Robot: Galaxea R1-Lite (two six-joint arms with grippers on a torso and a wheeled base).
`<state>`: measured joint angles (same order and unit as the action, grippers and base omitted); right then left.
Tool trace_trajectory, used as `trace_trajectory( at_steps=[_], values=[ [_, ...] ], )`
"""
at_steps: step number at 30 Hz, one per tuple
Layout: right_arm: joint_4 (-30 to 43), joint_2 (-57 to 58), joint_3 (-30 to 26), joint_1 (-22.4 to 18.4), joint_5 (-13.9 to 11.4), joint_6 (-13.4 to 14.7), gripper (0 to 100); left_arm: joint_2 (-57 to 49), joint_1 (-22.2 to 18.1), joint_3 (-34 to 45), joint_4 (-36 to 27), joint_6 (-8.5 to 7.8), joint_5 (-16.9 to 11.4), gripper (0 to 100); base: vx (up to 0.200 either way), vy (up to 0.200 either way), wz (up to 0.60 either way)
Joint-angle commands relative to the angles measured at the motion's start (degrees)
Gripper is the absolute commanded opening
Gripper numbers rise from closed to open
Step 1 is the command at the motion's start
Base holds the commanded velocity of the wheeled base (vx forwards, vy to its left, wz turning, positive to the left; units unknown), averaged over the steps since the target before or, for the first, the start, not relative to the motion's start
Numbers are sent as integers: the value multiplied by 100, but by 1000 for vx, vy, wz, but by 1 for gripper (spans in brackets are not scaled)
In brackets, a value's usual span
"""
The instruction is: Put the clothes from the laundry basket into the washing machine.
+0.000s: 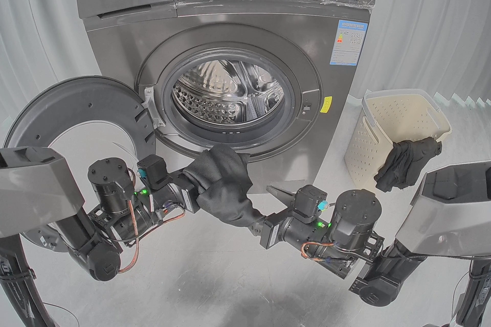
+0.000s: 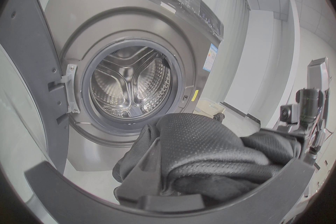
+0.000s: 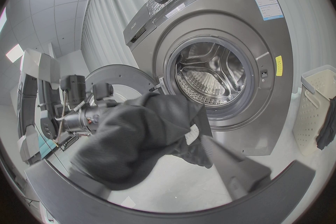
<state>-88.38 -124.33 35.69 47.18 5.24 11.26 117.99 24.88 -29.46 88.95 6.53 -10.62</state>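
A: How far along is the work, in your opinion?

B: I judge it is in the middle of the first piece. A dark garment (image 1: 222,185) is already out of the laundry basket (image 1: 404,94). It hangs in the air between the two arms, just in front of the washing machine (image 1: 128,47) and a little below the round opening. It is not inside yet.

A: Who holds it?

B: One end lies over the left gripper (image 1: 197,192), and the other end goes to the right gripper (image 1: 260,208). The left one is clamped on it, and the right one is open.

A: And the machine, is it ready?

B: Yes. The door (image 1: 76,108) is swung wide open to the robot's left side. The steel drum (image 1: 225,88) has nothing in it, as far as the opening lets me see.

A: What is in the basket?

B: It stands on the floor (image 1: 204,272), near the machine on its right side. A second dark garment (image 1: 404,164) hangs over the front rim, partly outside. The inner wall that shows is bare, but the bottom is hidden from me.

A: So what remains?

B: Nearly all, I think. The held piece must be raised and pushed through the opening, and after that the second piece must be taken.
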Motion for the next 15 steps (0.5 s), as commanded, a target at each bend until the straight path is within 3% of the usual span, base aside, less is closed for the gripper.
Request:
trace_trajectory(
  at_steps=[1, 3, 8, 15],
  values=[
    [5, 375, -1029, 2, -58, -195, 100, -883, 140, 582, 8, 278, -28, 0, 0, 0, 0],
    [5, 577, -1662, 55, -164, -256, 100, -1165, 149, 802, 8, 322, -28, 0, 0, 0, 0],
    [5, 770, -2515, -33, -208, -327, 100, -1384, 149, 925, 8, 278, -19, 0, 0, 0, 0],
    [5, 893, -2251, -745, -155, -265, 100, -1507, 96, 1250, 8, 287, 7, 0, 0, 0, 0]
  ],
)
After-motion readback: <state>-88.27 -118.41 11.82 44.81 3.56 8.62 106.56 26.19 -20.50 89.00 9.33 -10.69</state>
